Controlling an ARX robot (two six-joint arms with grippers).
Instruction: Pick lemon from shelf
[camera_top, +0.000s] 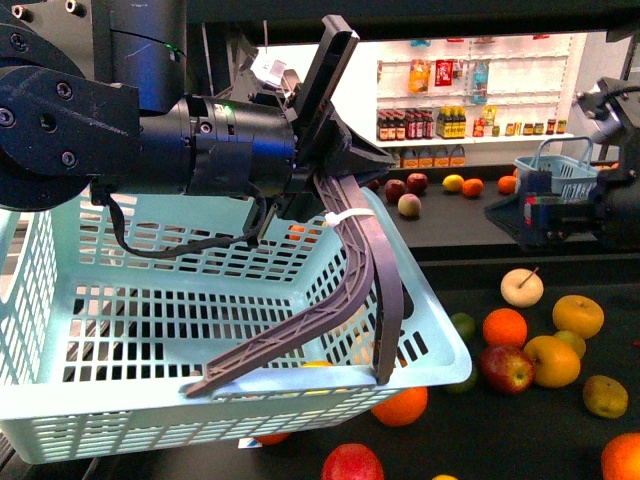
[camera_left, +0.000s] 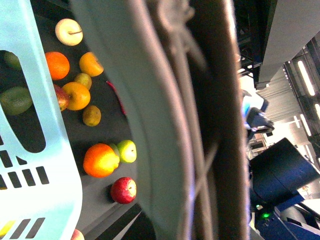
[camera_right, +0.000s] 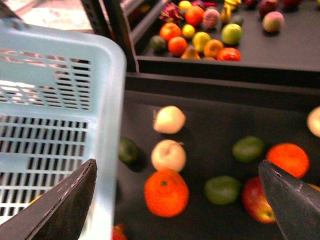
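A small yellow fruit that looks like the lemon (camera_top: 572, 341) lies right of the front red apple on the lower tray of the black shelf (camera_top: 455, 238). It also shows in the left wrist view (camera_left: 83, 80). A second small yellow fruit (camera_top: 453, 183) lies on the upper tray. My left gripper (camera_top: 325, 172) is shut on the grey handle (camera_top: 352, 270) of a light-blue basket (camera_top: 120, 330) and holds it over the lower tray. The handle (camera_left: 200, 120) fills the left wrist view. My right gripper (camera_top: 505, 213) is open and empty above the fruit (camera_right: 176, 166).
Oranges (camera_top: 505, 327), red apples (camera_top: 507, 368), golden fruits (camera_top: 552, 360) and a pale fruit (camera_top: 521, 287) lie around the lemon. The basket wall (camera_right: 50, 125) stands beside my right gripper. A small blue basket (camera_top: 558, 172) and white shelves of bottles stand behind.
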